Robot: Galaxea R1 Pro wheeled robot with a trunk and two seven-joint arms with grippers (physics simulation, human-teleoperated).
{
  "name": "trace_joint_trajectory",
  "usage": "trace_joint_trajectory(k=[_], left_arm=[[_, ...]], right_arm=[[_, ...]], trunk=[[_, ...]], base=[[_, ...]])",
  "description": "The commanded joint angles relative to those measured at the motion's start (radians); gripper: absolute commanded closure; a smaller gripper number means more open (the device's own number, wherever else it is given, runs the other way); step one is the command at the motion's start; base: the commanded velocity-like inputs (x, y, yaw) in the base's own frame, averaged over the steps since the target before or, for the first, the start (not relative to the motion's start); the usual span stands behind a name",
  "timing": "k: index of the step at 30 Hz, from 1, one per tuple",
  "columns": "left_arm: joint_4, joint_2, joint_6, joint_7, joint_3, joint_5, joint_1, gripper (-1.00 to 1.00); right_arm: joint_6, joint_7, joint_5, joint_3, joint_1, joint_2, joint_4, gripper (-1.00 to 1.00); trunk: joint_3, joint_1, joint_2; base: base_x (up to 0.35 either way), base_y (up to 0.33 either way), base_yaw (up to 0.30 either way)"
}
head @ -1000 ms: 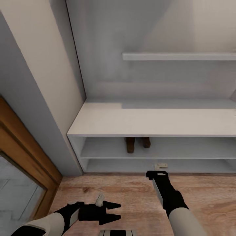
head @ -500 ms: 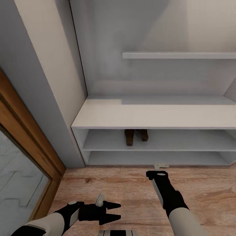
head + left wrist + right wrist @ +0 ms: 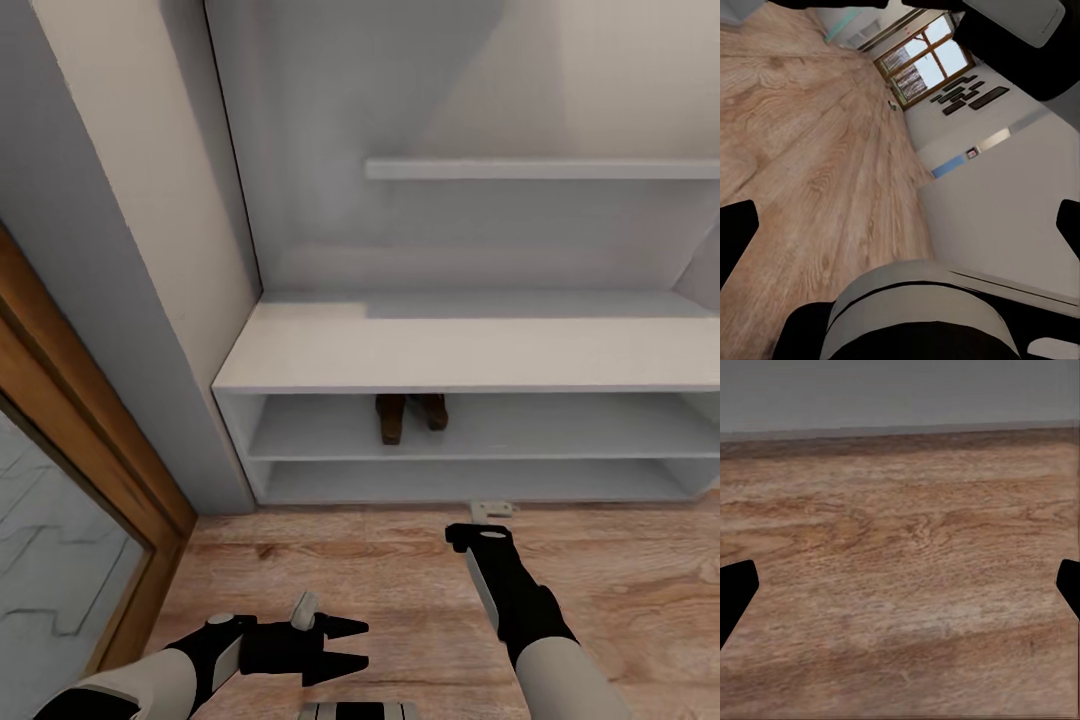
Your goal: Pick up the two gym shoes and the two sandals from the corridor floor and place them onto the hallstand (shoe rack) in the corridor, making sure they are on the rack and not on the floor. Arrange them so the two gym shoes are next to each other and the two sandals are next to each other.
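A wooden door frame (image 3: 70, 400) is running down the left edge of the head view, with a grey wall (image 3: 130, 250) beside it. Low over the corridor floor (image 3: 400, 580), the left gripper (image 3: 345, 645) is hanging with its two dark fingers spread apart and nothing between them; in the left wrist view the fingertips (image 3: 736, 225) are sitting far out at opposite sides, over bare wood planks, with a window (image 3: 919, 64) showing far down the corridor.

The hallstand (image 3: 480, 345) is standing against the wall, its left end butting into the corner. Its bench top is lying bare. On the upper of the two open levels under the bench top, left of the middle and close to the front edge, the two sandals (image 3: 408, 415) are lying side by side, just beside each other, brown and partly shadowed by the bench top. An upper shelf (image 3: 540, 168) is jutting from the tall back panel above.

To the right, the right gripper (image 3: 490, 512) is pointing toward the hallstand's bottom level, close above the floor in front of it. In the right wrist view its dark fingertips (image 3: 735, 585) are showing at opposite margins, wide apart, holding nothing, with floorboards between them.
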Motion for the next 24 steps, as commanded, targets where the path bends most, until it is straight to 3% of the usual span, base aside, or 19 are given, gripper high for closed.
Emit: trace_joint_trajectory(k=[1, 5, 16, 24], left_arm=[[0.000, 0.000, -0.010, -0.001, -0.009, 0.010, 0.000, -1.00], [0.000, 0.001, -0.010, -0.001, -0.008, 0.010, 0.000, -1.00], [-0.001, 0.003, -0.010, 0.000, -0.007, 0.008, 0.000, -1.00], [-0.001, 0.004, -0.012, 0.001, -0.007, 0.007, 0.000, -1.00]], right_arm=[[0.006, 0.003, 0.010, -0.003, 0.001, 0.001, -0.001, -1.00], [0.006, 0.003, 0.003, -0.003, 0.003, 0.001, 0.000, -1.00], [-0.035, 0.004, -0.081, -0.004, 0.004, 0.001, 0.001, -1.00], [-0.040, 0.006, -0.086, -0.004, 0.004, 0.001, 0.001, -1.00]], trunk=[[-0.001, 0.000, 0.000], [0.001, 0.000, 0.000], [0.007, 0.000, 0.000], [0.011, 0.000, 0.000]], base=[[0.000, 0.000, -0.205], [0.000, 0.000, -0.253], [0.000, 0.000, -0.283], [0.000, 0.000, -0.287]])
